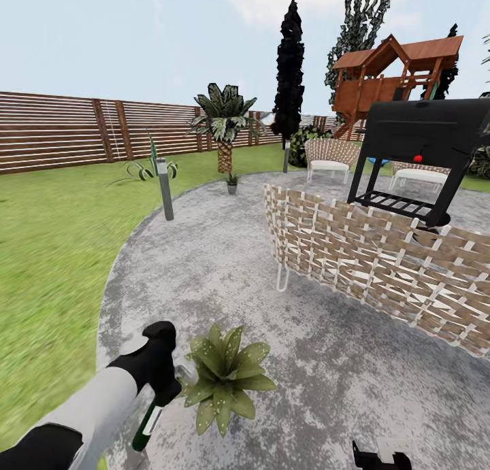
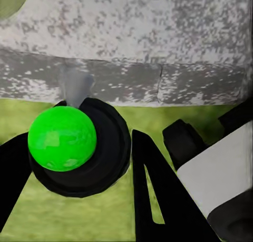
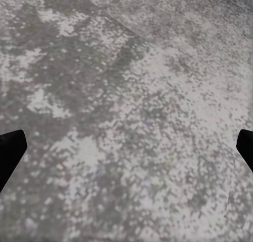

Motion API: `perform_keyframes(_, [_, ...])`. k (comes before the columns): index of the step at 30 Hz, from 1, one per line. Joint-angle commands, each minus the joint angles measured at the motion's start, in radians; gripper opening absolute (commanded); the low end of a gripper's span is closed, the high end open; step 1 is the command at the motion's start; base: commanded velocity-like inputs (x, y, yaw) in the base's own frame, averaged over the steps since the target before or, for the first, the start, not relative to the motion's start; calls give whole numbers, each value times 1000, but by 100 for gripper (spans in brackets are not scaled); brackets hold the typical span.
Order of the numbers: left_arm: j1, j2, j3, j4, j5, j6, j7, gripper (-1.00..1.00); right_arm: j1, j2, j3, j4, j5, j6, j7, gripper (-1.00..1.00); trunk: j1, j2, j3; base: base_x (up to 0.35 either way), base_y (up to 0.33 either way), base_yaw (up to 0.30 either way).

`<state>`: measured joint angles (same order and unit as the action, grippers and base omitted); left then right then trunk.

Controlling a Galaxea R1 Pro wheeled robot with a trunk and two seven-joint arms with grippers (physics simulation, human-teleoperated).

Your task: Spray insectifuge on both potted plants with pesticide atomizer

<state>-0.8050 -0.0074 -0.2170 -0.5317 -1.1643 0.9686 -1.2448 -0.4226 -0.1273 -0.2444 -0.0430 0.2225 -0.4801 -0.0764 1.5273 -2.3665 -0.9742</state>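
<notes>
Nearest to us, at the left, our left gripper (image 1: 165,388) pinches the pesticide atomizer (image 1: 146,426), the dark-green bottle with its white band hanging down from the clamped fingers over the edge where lawn meets the grey paving (image 1: 224,273); in the left wrist view the bottle's round black top, with a bright green ball on it, sits between the black fingers (image 2: 158,200). Just right of that gripper stands one potted plant (image 1: 223,377), a low rosette of speckled pointed leaves on the paving. At the near right our right gripper (image 1: 380,458) shows as dark tips, and in the right wrist view its fingertips (image 3: 10,147) stand spread wide over bare paving (image 3: 126,116). Farther on, a woven wicker bench (image 1: 381,259) crosses the right side, with a black grill (image 1: 422,150) behind it. Left of centre stands a grey bollard light (image 1: 165,188), and beyond it the second potted plant (image 1: 232,181) sits at the foot of a palm (image 1: 224,126). The slatted wooden fence (image 1: 61,130) closes the far side
</notes>
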Motion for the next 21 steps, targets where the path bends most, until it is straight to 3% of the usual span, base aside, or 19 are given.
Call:
perform_keyframes(1, [13,10,10,-2,-8,7,-3,-100,-1,0,-6,1,11,-3,-5,100,0,0,-1,0,0,0])
perform_keyframes(3, [29,40,20,-2,-8,6,16,-100,-1,0,-6,2,11,-3,-5,100,0,0,-1,0,0,0])
perform_keyframes(6, [33,54,22,-2,-7,6,20,-100,-1,0,-6,2,11,-3,-5,100,0,0,-1,0,0,0])
perform_keyframes(11, [41,25,23,-6,28,5,38,-100,-1,0,-6,2,11,-3,-5,100,0,0,-1,0,0,0])
perform_keyframes(16, [42,-25,23,-120,50,7,76,-100,-1,0,-6,2,11,-3,-5,100,0,0,-1,0,0,0])
perform_keyframes(21, [41,-25,23,-224,53,10,68,-100,-1,0,-6,2,11,-3,-5,100,0,0,-1,0,0,0])
